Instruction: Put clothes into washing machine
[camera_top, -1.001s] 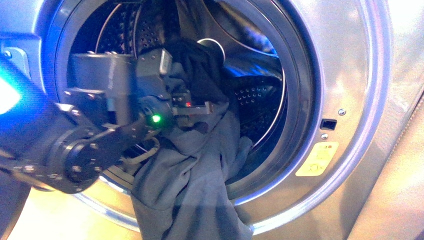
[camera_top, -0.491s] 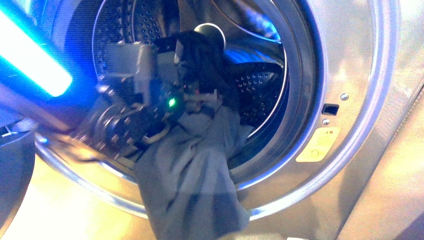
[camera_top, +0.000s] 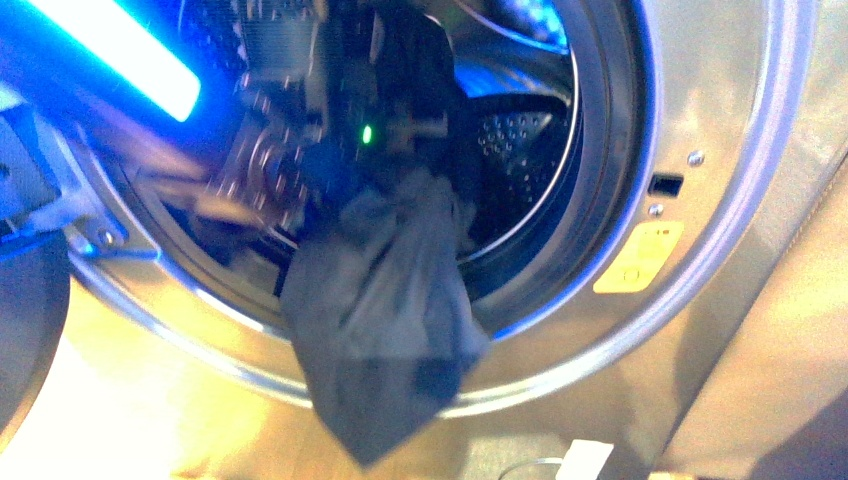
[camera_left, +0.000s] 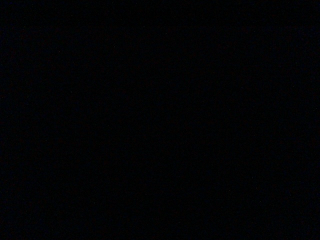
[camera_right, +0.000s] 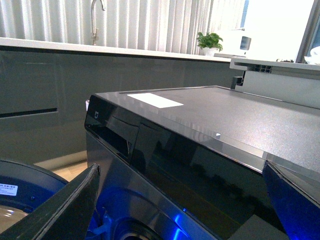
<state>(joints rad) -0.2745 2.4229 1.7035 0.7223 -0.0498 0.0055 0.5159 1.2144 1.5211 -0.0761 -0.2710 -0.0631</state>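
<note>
- Below the porthole, a yellow-lit surface (camera_top: 130, 420) is seen. Whether it is the floor or the machine's lower front cannot be told. A small white object (camera_top: 585, 462) is shown at its lower edge.
- In the right wrist view, a long grey desk (camera_right: 45, 85) with a pale top is set against a wall of vertical slats (camera_right: 150, 22). A curved tap (camera_right: 96, 10) is mounted on it, and a potted plant (camera_right: 210, 41) is placed further along.
- Nearer that camera, a dark glossy top panel (camera_right: 225, 130) bearing a white label (camera_right: 155, 100) is shown, with blue light below its front edge.
- The left wrist view is dark.
- The front view is filled by the silver-grey washing machine (camera_top: 720, 120). A bright blue light bar (camera_top: 120, 50) is seen across its upper left. A yellow sticker (camera_top: 640, 258) and a dark latch slot (camera_top: 665, 184) are set on the rim at the right.
- The perforated steel drum (camera_top: 520, 140) is only partly entered by the clothes (camera_top: 385, 300). Grey fabric is draped out over the lower rim and hung down the front, and a darker piece (camera_top: 410, 60) is raised inside the drum.
- The left pincer (camera_top: 415, 128) is placed inside the mouth, beside a green lamp (camera_top: 366, 133), at the top of the fabric. It is blurred, so whether it is closed on the cloth cannot be told.
- The right pincer (camera_right: 180, 167) is spread wide, with nothing between its fingers (camera_right: 65, 210).
</note>
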